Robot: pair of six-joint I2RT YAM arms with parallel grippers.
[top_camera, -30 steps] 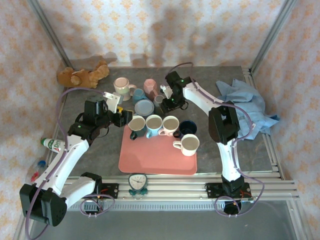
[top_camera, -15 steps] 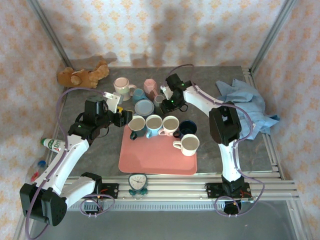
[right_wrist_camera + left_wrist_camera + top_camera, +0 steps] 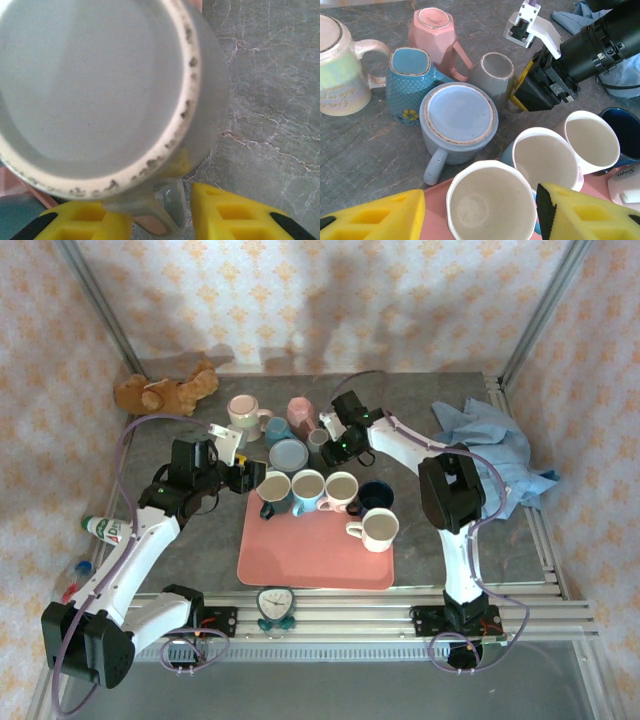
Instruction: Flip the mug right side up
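Your right end effector (image 3: 150, 207) straddles the grey mug (image 3: 95, 85) at its handle, unclamped, with the pink mug (image 3: 434, 30) just beside. Your left end effector (image 3: 480, 200) hangs open near the tray (image 3: 300, 560).

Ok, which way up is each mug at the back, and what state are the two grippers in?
pink mug: upside down
light blue mug: upside down
dotted blue mug: upside down
grey mug: upside down
right gripper: astride the grey mug's handle, grip unclear
left gripper: open, empty
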